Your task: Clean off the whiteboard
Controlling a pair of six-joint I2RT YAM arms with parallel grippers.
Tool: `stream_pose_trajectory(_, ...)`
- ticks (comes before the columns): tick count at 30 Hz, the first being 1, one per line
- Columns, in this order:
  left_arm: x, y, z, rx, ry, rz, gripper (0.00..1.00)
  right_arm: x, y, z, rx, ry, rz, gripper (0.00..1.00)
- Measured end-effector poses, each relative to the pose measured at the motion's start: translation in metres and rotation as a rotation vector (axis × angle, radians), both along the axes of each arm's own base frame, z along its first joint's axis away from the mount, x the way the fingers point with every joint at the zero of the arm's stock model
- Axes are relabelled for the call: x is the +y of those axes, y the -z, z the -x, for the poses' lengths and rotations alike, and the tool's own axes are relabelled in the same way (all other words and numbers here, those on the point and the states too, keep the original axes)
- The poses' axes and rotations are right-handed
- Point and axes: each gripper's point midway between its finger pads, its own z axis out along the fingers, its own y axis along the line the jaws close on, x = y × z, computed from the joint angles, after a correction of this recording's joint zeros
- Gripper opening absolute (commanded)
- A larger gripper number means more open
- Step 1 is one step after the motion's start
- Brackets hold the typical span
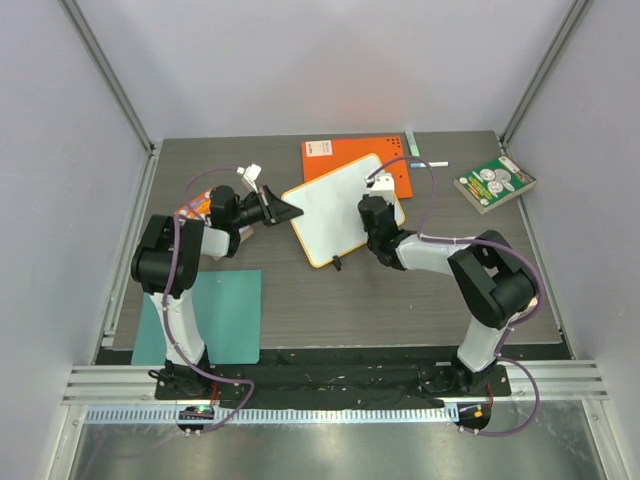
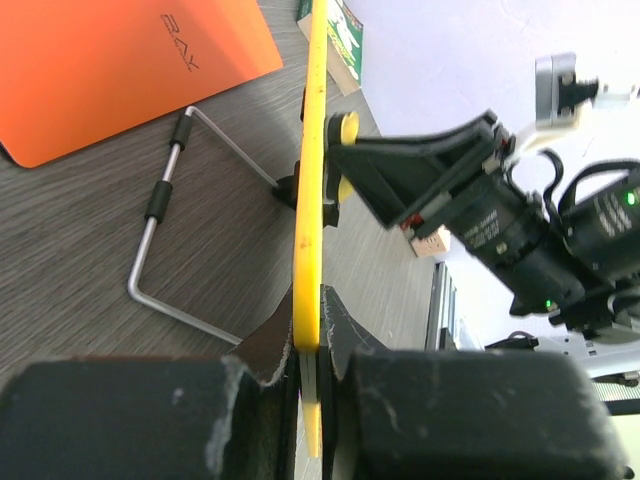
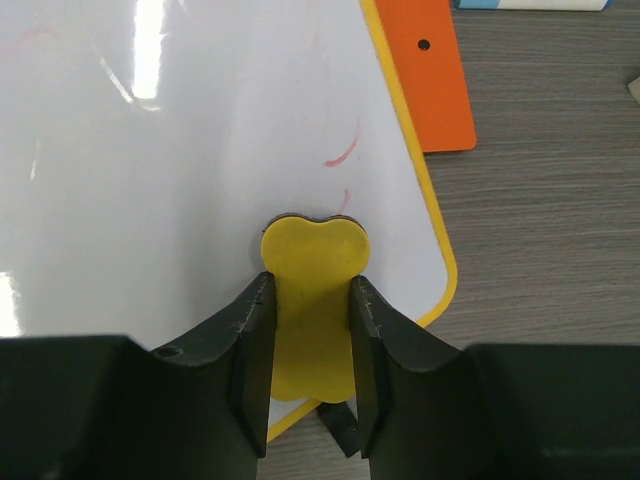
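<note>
Now | left gripper [image 2: 310, 345] pinches glossy whiteboard [image 1: 330, 205] by thin rim | right gripper [image 3: 310, 340] clasps flat yellow lobed eraser [image 3: 314, 255]

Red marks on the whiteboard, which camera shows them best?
Right wrist: the red marks sit close up on the whiteboard, just above the yellow eraser. The top external view shows the board face too small to see them; the left wrist sees only its yellow edge.

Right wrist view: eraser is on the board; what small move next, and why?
Probably slide the eraser forward over the faint red strokes just ahead; the right gripper holds it on the whiteboard, whose rim the left gripper clamps.
</note>
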Motion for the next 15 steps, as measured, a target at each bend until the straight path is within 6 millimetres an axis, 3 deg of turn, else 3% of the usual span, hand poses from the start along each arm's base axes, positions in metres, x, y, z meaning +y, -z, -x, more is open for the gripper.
stream_pose_trajectory(9, 0.001, 0.0, 0.002, -0.001, -0.001, -0.001, 0.0, -0.038, -0.01, -0.031, -0.018, 0.06, -0.019, 0.01)
stream_pose_trajectory(15, 0.001, 0.0, 0.002, 0.006, 0.001, 0.0, 0.0, -0.018, -0.008, -0.034, -0.014, -0.045, -0.046, 0.01)
